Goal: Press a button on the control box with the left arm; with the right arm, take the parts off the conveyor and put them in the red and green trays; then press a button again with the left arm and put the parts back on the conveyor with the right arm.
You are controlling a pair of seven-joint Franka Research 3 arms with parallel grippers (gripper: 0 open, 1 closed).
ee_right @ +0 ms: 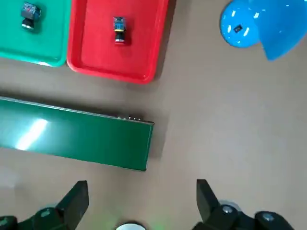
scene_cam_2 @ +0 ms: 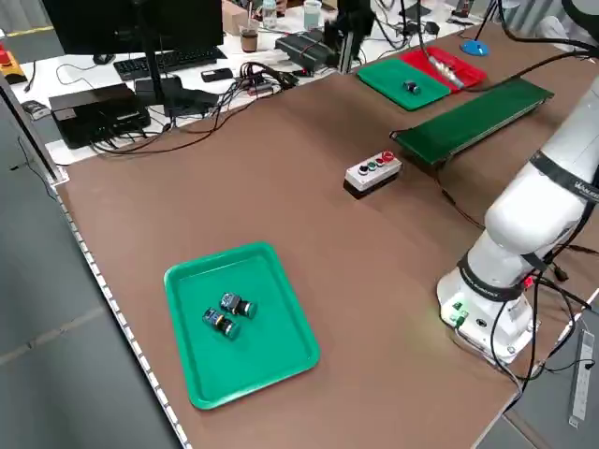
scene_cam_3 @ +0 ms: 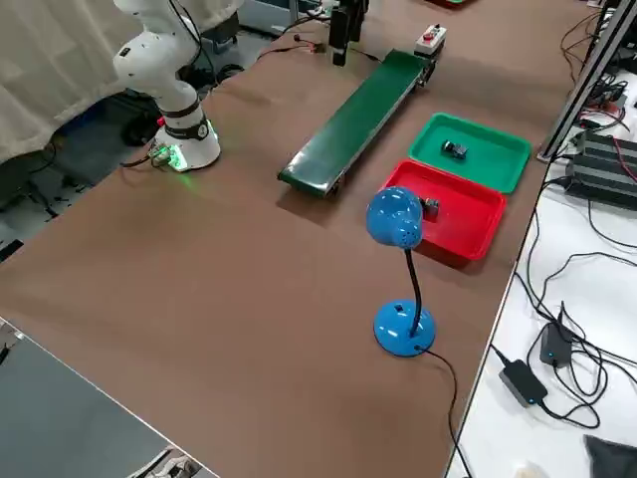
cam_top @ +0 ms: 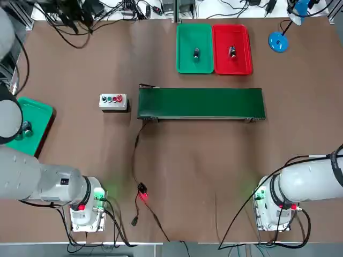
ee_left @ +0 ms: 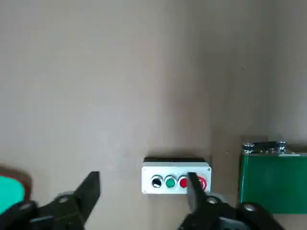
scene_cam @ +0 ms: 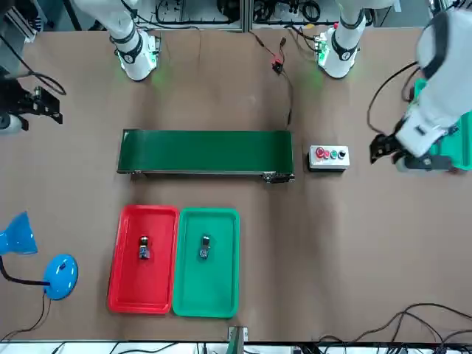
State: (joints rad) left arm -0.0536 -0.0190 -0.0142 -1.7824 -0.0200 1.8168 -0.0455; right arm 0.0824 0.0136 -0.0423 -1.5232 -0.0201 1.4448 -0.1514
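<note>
The grey control box [cam_top: 113, 101] with several coloured buttons sits just left of the green conveyor [cam_top: 201, 103], whose belt carries nothing. One small part [cam_top: 196, 53] lies in the green tray [cam_top: 185, 37], and another part [cam_top: 232, 52] lies in the red tray [cam_top: 241, 37]. My left gripper [ee_left: 143, 191] hangs open above the table short of the control box [ee_left: 176, 174], touching nothing; from across the table it shows on the right. My right gripper [ee_right: 141, 201] is open and empty, held high near the conveyor's [ee_right: 76, 139] right end.
A second green tray [scene_cam_2: 281, 365] holding two parts [scene_cam_2: 229, 313] lies at the table's left edge, under the left arm. A blue desk lamp [cam_top: 278, 42] stands right of the red tray. A cable with a red-lit plug [cam_top: 142, 194] runs from the conveyor toward the edge between the arm bases.
</note>
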